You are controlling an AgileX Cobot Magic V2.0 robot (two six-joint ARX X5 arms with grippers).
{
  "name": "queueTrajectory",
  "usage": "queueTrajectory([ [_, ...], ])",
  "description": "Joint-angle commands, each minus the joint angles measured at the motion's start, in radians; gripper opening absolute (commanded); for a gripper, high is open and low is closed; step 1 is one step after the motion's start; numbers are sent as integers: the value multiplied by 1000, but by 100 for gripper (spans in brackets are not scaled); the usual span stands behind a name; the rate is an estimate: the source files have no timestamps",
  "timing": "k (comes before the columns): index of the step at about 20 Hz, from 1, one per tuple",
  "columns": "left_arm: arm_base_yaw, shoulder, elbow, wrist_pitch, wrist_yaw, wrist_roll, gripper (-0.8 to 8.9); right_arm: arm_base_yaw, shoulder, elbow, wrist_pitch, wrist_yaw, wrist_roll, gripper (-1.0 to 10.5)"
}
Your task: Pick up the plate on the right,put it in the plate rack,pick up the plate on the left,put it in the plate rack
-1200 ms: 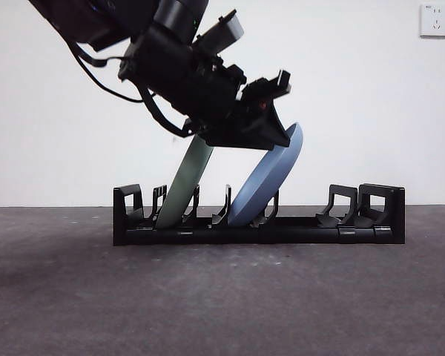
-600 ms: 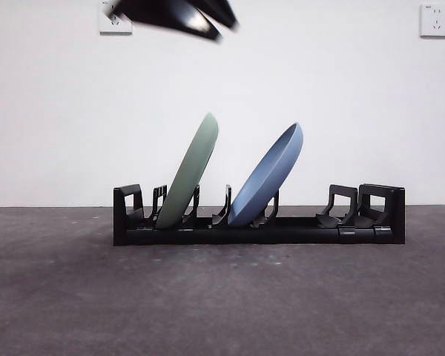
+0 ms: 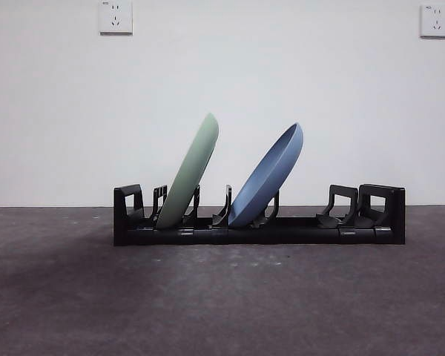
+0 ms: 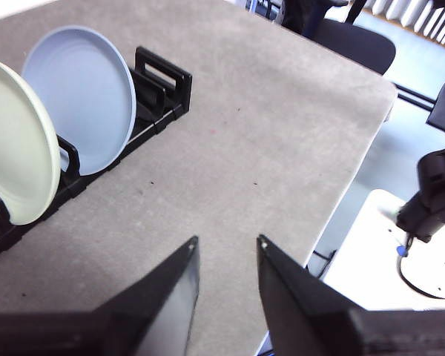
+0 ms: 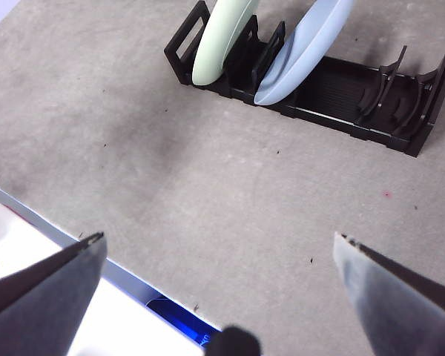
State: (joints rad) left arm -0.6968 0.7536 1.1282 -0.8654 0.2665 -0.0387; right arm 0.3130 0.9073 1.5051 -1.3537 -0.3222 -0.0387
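The long black plate rack [image 3: 297, 231] stands across the middle of the table. A pale green plate [image 3: 190, 170] leans in its left slots and a blue plate [image 3: 271, 176] leans in the slots beside it. Both plates also show in the left wrist view, green plate [image 4: 15, 144] and blue plate [image 4: 81, 93], and in the right wrist view, green plate [image 5: 221, 37] and blue plate [image 5: 304, 48]. My left gripper [image 4: 226, 248] hangs open high above the bare table, away from the rack. High over the table's near side, my right gripper [image 5: 219, 245] is wide open and holds nothing.
The grey table [image 3: 222, 297] stretches in front of the rack. Two wall sockets [image 3: 116, 16] sit high on the white wall. In the left wrist view the table edge [image 4: 356, 170] drops off to a floor with a chair and a white stand.
The arm that stood over the green plate has lifted up and out of the front view. The green plate stays leaning in the rack beside the blue one.
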Motion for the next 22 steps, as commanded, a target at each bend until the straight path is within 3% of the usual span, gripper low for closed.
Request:
queueTrajectory([
  [1,-3,-23,2,-9,2,-10,124,1,-2,-7,-24,-4,-8,481],
  [5,-3,-27,2,-9,2,-10,112,1,-2,-7,-24,-4,-8,133],
  [7,-3,-18,2,-9,2,-10,-15,1,-2,-7,-24,-3,-9,-13],
  [22,-3,24,2,-9,2,-5,-3,1,39,-6,-23,52,10,3],
])
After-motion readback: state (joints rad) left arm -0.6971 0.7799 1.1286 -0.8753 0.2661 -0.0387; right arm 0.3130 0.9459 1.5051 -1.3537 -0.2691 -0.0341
